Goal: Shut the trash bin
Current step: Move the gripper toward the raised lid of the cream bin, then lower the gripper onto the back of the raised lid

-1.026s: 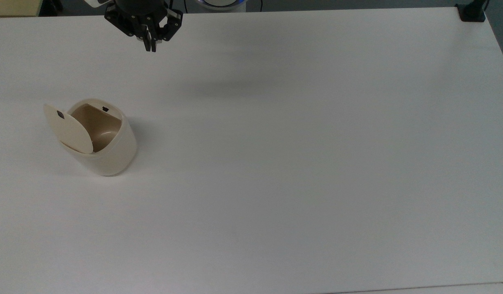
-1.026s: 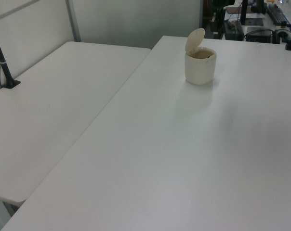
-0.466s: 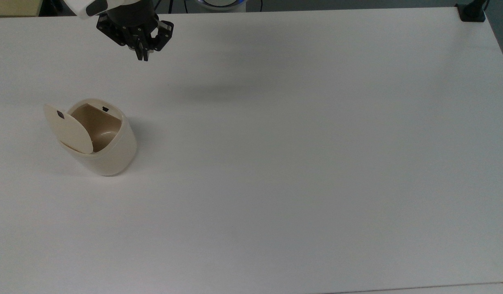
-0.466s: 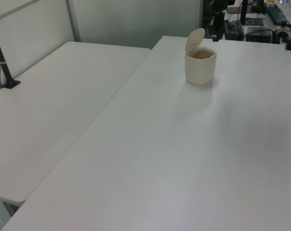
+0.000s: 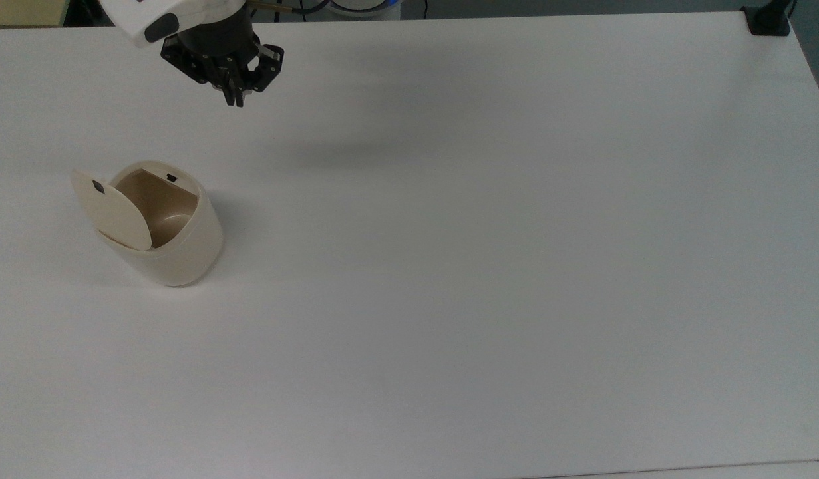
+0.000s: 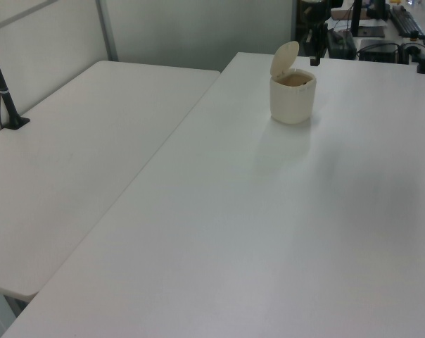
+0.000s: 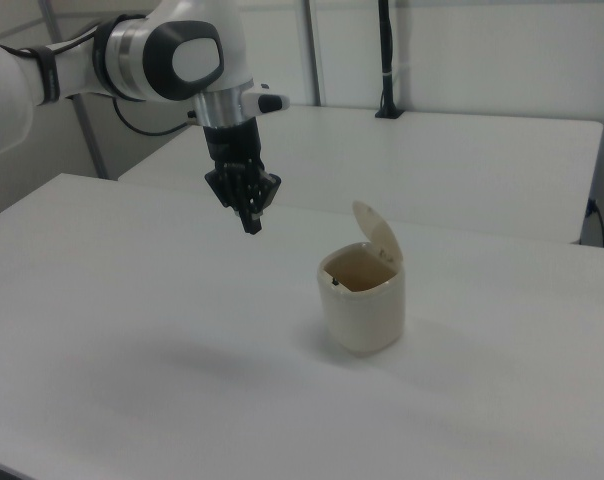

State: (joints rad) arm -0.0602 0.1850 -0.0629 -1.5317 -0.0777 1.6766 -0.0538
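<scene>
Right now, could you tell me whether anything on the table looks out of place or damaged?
Nothing stands out. The bin stands upright on the white table with its lid hinged up and its tan inside bare. The claw hangs above the table, apart from the bin.

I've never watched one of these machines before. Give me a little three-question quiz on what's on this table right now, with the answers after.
1. True or false: the lid of the trash bin is down flat over the opening.
2. Which is the end effector doing? A) pressing on the lid, B) hanging in the air apart from the bin, C) reaching inside the bin.
3. Fill in: in the right view, the end effector is to the bin's ____.

Key
1. False: the lid stands raised on its hinge, and the tan inside shows.
2. B.
3. Left, and higher than the bin.
</scene>
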